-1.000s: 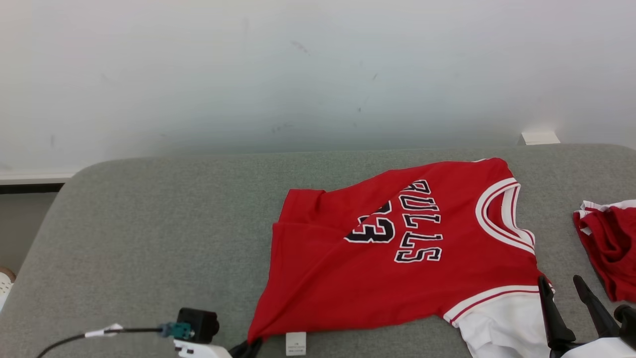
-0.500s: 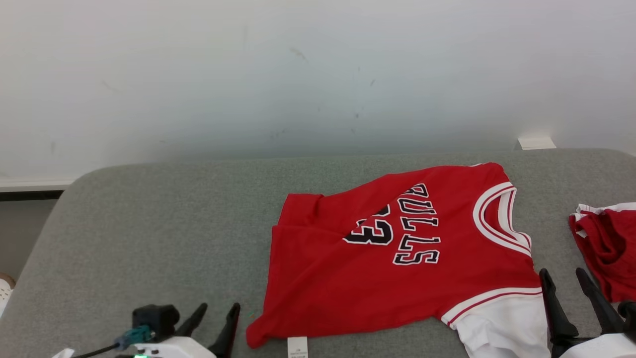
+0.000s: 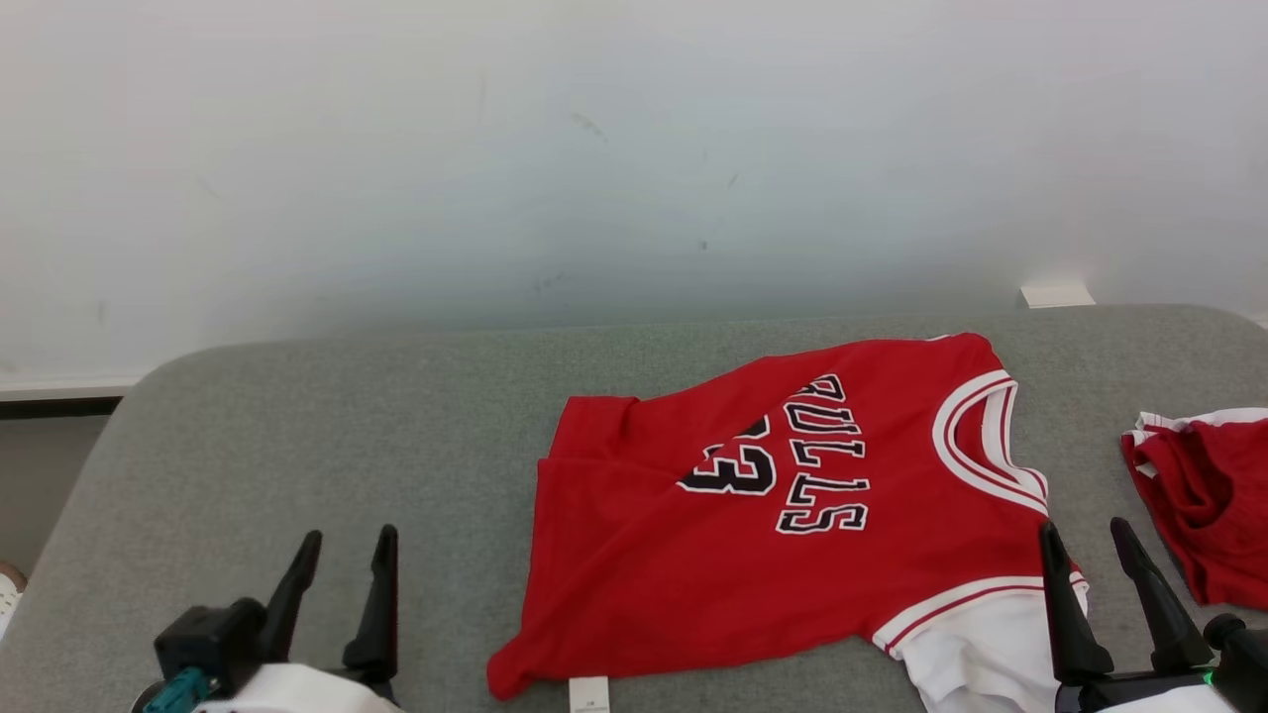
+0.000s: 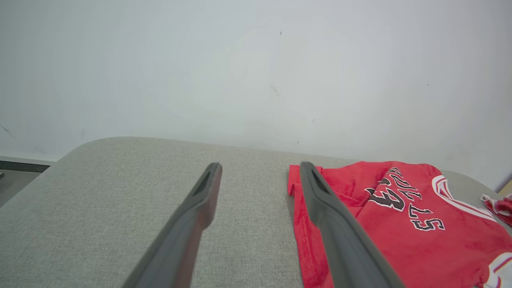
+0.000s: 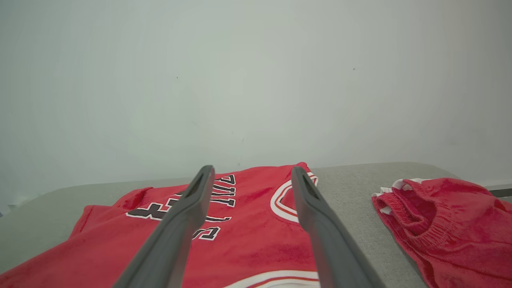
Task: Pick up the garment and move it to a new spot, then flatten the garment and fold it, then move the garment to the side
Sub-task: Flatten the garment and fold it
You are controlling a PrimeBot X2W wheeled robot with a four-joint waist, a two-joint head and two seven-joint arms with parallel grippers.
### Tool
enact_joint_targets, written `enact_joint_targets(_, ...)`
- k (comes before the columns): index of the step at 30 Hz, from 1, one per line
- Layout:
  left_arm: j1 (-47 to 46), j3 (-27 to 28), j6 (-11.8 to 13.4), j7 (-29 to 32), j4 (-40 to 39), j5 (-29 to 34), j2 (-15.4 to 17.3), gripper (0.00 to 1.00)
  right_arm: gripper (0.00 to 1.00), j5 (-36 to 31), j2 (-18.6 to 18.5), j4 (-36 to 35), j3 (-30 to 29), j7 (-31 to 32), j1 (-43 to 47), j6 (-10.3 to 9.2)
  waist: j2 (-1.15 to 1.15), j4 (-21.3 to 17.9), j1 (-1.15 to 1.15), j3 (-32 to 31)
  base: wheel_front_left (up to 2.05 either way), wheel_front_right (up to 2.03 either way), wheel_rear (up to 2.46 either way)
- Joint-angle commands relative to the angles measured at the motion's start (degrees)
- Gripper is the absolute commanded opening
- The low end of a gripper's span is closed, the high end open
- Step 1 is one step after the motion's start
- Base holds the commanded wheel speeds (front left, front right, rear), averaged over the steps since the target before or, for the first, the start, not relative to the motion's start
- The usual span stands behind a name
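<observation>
1 red jersey (image 3: 644, 555) lies spread on grey cushion (image 3: 297, 446).

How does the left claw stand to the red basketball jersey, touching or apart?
Apart. In the head view, a strip of bare grey fabric surface lies between the open left claw and the nearest corner of the red basketball jersey.

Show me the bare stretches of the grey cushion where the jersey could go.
Widest bare patch: the grey cushion left of the red jersey, beyond the left end effector. Crowded on the right: the right end effector stands in the gap between the jersey and the second red garment.
</observation>
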Motion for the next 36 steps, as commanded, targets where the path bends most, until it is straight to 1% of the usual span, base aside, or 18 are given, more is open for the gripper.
enact_joint_targets(1, 1.55, 1.21, -0.52, -0.03, -0.14, 1.45, -0.62, 1.00, 1.00, -0.16, -0.01, -0.20, -0.01, -0.53, 0.85, -0.12, 0.00, 0.01, 0.00, -0.07, 0.00, 0.00, 0.00)
enact_joint_targets(3, 3.21, 4.91, -1.69, -0.04, -0.30, 3.96, -2.95, 1.00, 1.00, -0.15, 0.38, -0.38, 0.33, -1.03, 1.23, -0.12, 0.00, 0.02, 0.00, -0.26, 0.00, 0.00, 0.00)
enact_joint_targets(7, 6.17, 10.01, -5.50, -0.03, 0.40, 8.77, -7.14, 1.00, 1.00, -0.24, 0.79, -0.16, 1.88, -1.65, 2.21, -0.12, 0.00, -0.07, 0.00, -0.74, 0.00, 0.00, 0.00)
enact_joint_targets(12, 8.25, 13.93, -10.05, -0.03, 1.16, 14.76, -11.39, 1.00, 1.00, 0.29, 0.62, 0.57, 2.67, -1.76, 2.46, -0.12, 0.00, -0.31, 0.00, -1.11, 0.00, 0.00, 0.00)
enact_joint_targets(17, 8.39, 17.38, -13.29, -0.03, 2.17, 18.29, -14.50, 1.00, 1.00, 0.04, 0.19, -0.15, 2.03, -1.78, 1.66, -0.12, 0.00, -0.74, 0.00, -1.11, 0.00, 0.00, 0.00)
enact_joint_targets(22, 8.23, 20.12, -15.78, -0.03, 2.59, 21.12, -16.53, 1.00, 1.00, -0.40, 0.21, -0.53, 1.42, -1.80, 1.45, -0.12, 0.00, -1.21, 0.00, -0.90, 0.00, 0.00, 0.00)
enact_joint_targets(27, 8.28, 22.06, -17.57, -0.04, 3.14, 22.76, -18.05, 1.00, 1.00, -0.54, 0.36, -0.53, 1.40, -1.80, 1.44, -0.12, 0.00, -1.56, 0.00, -0.76, 0.00, 0.00, 0.00)
enact_joint_targets(33, 7.85, 23.76, -19.16, -0.04, 3.70, 24.53, -19.22, 1.00, 1.00, -0.64, -0.04, -0.54, 1.30, -1.81, 1.11, -0.12, 0.00, -1.90, 0.00, -0.58, 0.00, 0.00, 0.00)
enact_joint_targets(36, 7.78, 24.22, -19.54, -0.04, 3.87, 24.78, -19.60, 1.00, 1.00, -0.63, -0.07, -0.66, 1.19, -1.81, 1.06, -0.12, 0.00, -2.00, 0.00, -0.54, 0.00, 0.00, 0.00)
